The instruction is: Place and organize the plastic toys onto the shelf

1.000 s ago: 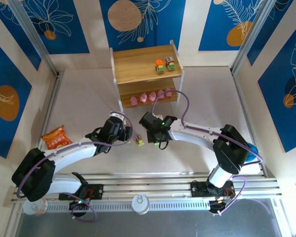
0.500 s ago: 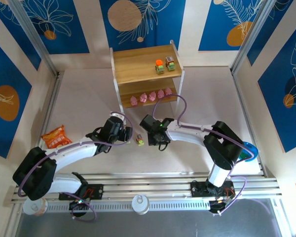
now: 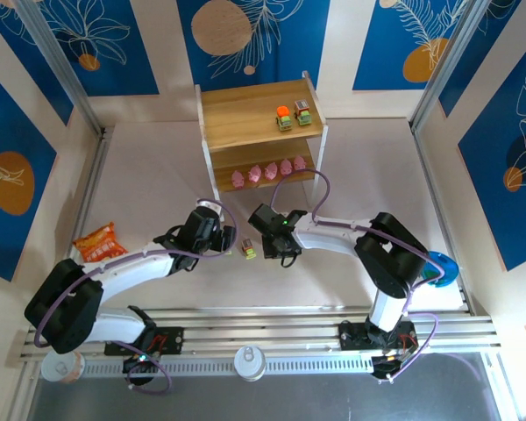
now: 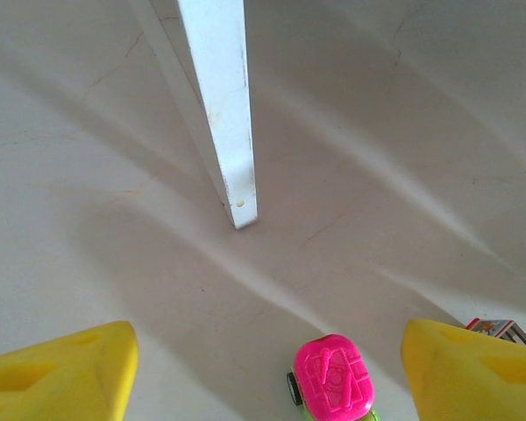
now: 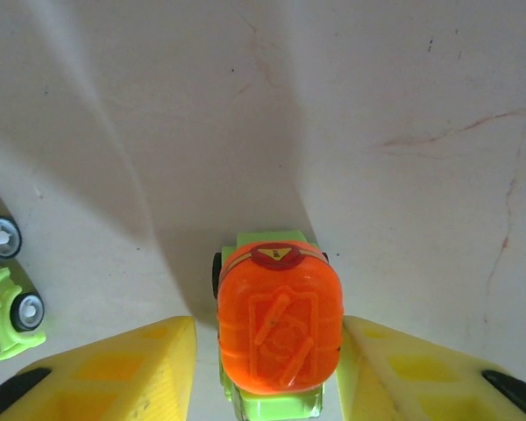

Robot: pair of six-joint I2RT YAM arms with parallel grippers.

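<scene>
The right gripper (image 5: 267, 360) stands low over the table (image 5: 403, 105), in front of the shelf (image 3: 245, 110), and the orange-topped car (image 5: 279, 329) lies directly between its yellow fingers (image 5: 114, 373). The long axis of the car runs along the fingers, so the jaws meet it across its narrow width. One pad seems to touch it, on the other side a thin gap shows, and I cannot tell if it is already pinched. The left gripper (image 4: 263, 373) is just beside, nearer to the shelf's white front leg (image 4: 223, 105), its fingers spread wide and released on both sides of the magenta-topped car (image 4: 333, 388). A third car (image 5: 4, 303) sits close at one side, so a straight lift seems safest. On the shelf, the pink figurines (image 3: 267, 171) fill the lower board. The upper board holds two cars (image 3: 292, 114) at its right end and has free room to their left.
</scene>
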